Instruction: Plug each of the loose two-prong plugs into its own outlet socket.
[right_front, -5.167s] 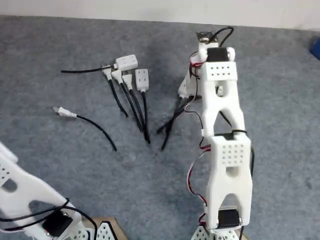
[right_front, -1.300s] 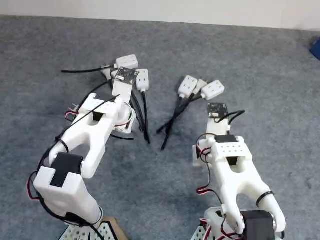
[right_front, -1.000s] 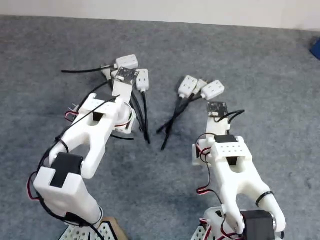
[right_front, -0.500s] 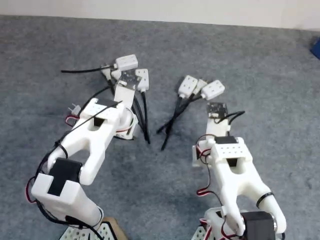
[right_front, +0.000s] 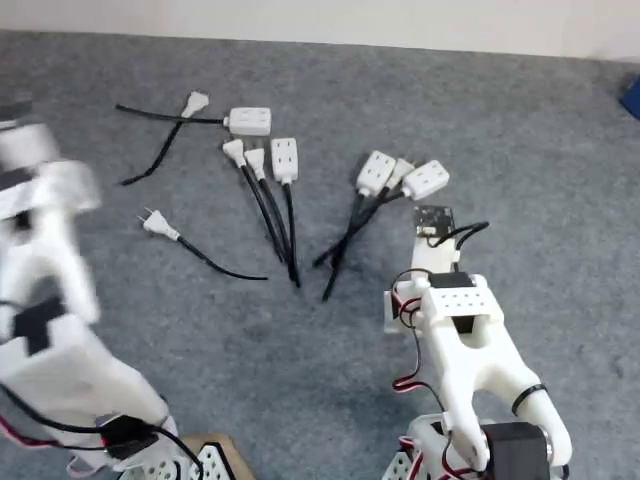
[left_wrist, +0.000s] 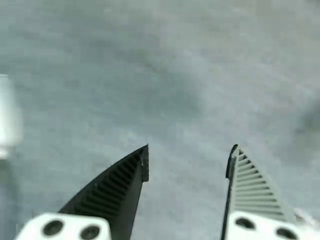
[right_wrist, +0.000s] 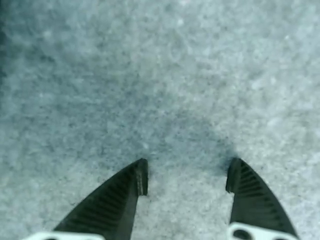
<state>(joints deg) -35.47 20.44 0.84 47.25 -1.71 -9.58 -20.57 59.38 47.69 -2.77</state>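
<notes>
**Both jaws wide over grey carpet; plugs lie unplugged**

From the high view I see a grey, short-piled carpet (right_front: 330, 80) with the white plastic hardware scattered across its far half. A loose plug (right_front: 152, 222), small and white, lies on the left. Its thin black cable (right_front: 215, 266) curls away towards the middle. Farther back a second plug (right_front: 194, 102) rests just beside the cord of a boxy white socket block (right_front: 250, 121), not seated in it. Near these, two more plugs (right_front: 234, 152) and (right_front: 255, 158) lie side by side next to a rectangular socket (right_front: 284, 158). Their black leads run together towards my side of the table. To the right sits a cluster of two blocky white sockets (right_front: 376, 172) with a smaller plug between them, touching one another, with black cords fanning out below them.

My left arm (right_front: 40, 300), white moulded plastic, stands at the left edge, well apart from every plug. Through its wrist camera the left gripper (left_wrist: 189, 155) has its jaws spread wide with nothing between them. One finger is black and ribbed, the other pale grey and ribbed, both tapering to points over the carpet.

My right arm (right_front: 460, 340) stands near me, below the socket cluster. The right gripper (right_wrist: 187, 170) is also gaping and empty. It has two dark, ridged, wedge-shaped fingers above the fuzzy grey pile, which carries a soft shadow.
</notes>
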